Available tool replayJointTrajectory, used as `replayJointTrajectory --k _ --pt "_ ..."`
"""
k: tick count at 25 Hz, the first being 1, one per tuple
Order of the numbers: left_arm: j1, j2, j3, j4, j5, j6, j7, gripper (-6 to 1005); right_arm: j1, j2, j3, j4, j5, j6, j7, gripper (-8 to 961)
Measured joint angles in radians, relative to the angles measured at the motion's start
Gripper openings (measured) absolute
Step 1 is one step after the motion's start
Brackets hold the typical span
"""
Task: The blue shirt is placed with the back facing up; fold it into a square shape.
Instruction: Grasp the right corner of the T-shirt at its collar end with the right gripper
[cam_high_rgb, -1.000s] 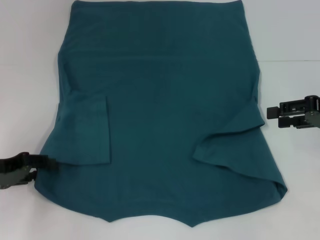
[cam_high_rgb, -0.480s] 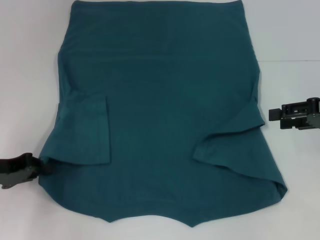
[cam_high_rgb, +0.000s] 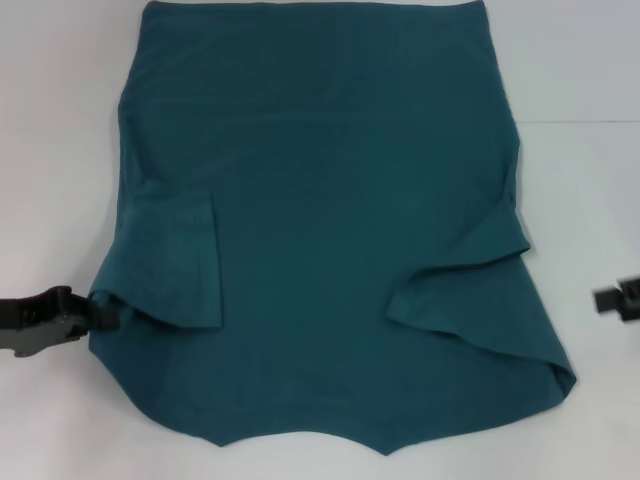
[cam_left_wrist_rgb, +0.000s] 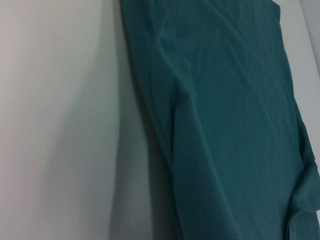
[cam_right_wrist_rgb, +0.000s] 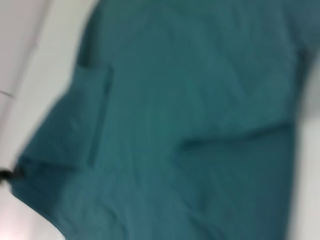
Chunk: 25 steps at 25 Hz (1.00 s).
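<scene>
The blue shirt (cam_high_rgb: 320, 200) lies flat on the white table (cam_high_rgb: 50, 150), hem at the far side and collar edge near me. Both short sleeves are folded inward: the left sleeve (cam_high_rgb: 175, 265) and the right sleeve (cam_high_rgb: 465, 300). My left gripper (cam_high_rgb: 98, 312) is at the shirt's near left edge, shut on the fabric, which bunches up slightly there. My right gripper (cam_high_rgb: 612, 300) shows only partly at the right border of the head view, well clear of the shirt. The shirt also fills about half of the left wrist view (cam_left_wrist_rgb: 225, 125) and most of the right wrist view (cam_right_wrist_rgb: 190, 125).
Bare white table surrounds the shirt on both sides (cam_high_rgb: 580, 120). The shirt's near right corner (cam_high_rgb: 560, 375) curls up a little. No other objects are in view.
My left gripper has moved right and slightly up, drawing the shirt's near left edge inward. My right gripper has dropped lower and out toward the right border.
</scene>
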Motion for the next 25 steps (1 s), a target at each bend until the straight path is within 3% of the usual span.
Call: replayJointTrajectory --k 5,18,25 --pt "-0.006 0.003 -0.001 -0.005 0.001 -0.017 -0.001 28 -0.038 0.000 0.006 -0.026 -0.033 -0.022 -0.073 674" --pt "-0.019 0.004 0.000 -0.013 0.003 -0.042 -0.005 29 -0.022 0.098 -0.005 -0.024 -0.132 0.063 -0.220 674" --pt "-0.018 0.006 -0.001 -0.026 0.001 -0.045 -0.003 28 -0.013 0.116 -0.018 -0.018 -0.135 0.105 -0.210 673"
